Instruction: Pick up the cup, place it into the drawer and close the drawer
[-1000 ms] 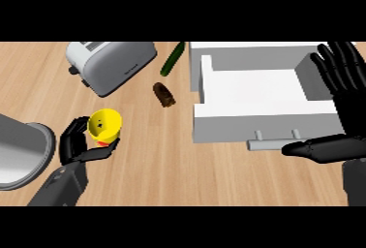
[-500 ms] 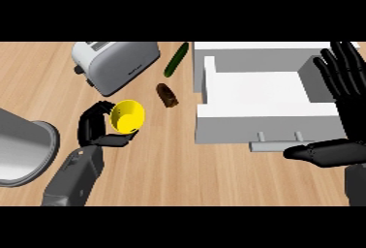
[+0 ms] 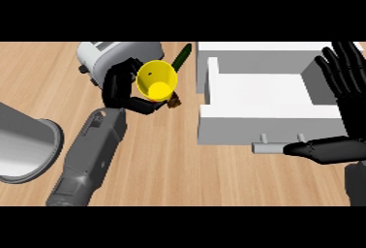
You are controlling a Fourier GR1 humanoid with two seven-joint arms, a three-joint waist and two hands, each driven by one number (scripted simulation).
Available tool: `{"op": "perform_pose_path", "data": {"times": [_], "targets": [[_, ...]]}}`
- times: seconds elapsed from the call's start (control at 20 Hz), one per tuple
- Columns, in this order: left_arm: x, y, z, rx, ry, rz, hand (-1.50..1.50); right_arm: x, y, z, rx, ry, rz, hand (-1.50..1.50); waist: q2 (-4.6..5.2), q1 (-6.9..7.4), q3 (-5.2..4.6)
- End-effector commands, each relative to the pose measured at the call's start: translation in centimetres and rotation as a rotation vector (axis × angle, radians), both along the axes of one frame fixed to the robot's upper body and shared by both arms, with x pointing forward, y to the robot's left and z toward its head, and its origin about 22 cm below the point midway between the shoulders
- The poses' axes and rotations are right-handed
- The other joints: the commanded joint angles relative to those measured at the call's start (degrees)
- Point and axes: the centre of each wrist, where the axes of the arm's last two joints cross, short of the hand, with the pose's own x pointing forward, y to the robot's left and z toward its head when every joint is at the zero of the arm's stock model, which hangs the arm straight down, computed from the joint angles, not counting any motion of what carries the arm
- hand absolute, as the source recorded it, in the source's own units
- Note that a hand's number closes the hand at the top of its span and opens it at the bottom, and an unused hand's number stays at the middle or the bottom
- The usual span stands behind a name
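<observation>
The left hand is curled round the yellow cup and holds it up above the wooden counter, with the cup tipped so its open mouth faces the view and its inside shows. Taking the white drawer as the landmark, the cup sits to the left of the drawer's left wall, apart from it and not inside it. The drawer stands pulled open, its hollow bare, and its grey handle runs along the front face at the near side. The right hand is spread flat with straight fingers, its palm at the drawer's near right corner, thumb pointing toward the handle and fingers reaching up along the drawer's right wall. Farther left of the drawer than the cup, a silver toaster stands partly behind the left hand. A dark green slender object lies between toaster and drawer, and a small brown thing peeks out just under the cup. A grey metal pot sits far left of the drawer.
</observation>
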Motion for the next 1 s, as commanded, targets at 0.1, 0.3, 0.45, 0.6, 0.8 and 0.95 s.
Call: {"op": "perform_pose_path", "data": {"times": [0.1,0.3,0.45,0.6,0.8,0.95], "targets": [[1.0,-5.1,6.9,0.050,-0.026,-0.085,1.50,0.1,-0.6,-0.6,-0.001,0.013,-0.019,-1.50,-0.06,-0.01,-0.02],[3.0,-8.2,12.9,0.082,-0.017,-0.056,1.50,0.9,-0.8,-1.1,-0.005,0.002,-0.005,-1.50,0.52,-0.97,-0.03],[2.7,-11.0,15.8,0.116,0.002,-0.052,1.50,0.4,0.0,0.7,0.000,-0.020,-0.017,-1.50,0.35,-1.47,-0.05],[3.0,-13.1,17.8,0.151,0.051,0.001,1.50,0.8,0.1,-0.4,-0.002,-0.008,-0.018,-1.50,0.58,-1.82,-0.03],[3.9,-14.4,17.4,0.223,0.149,0.033,1.50,0.4,1.4,-1.8,0.000,-0.010,0.029,-1.50,1.20,-3.73,0.01],[3.8,-15.0,16.2,0.282,0.208,0.047,1.50,2.1,1.6,1.2,0.000,-0.040,0.039,-1.50,1.31,-4.11,0.00]]}}
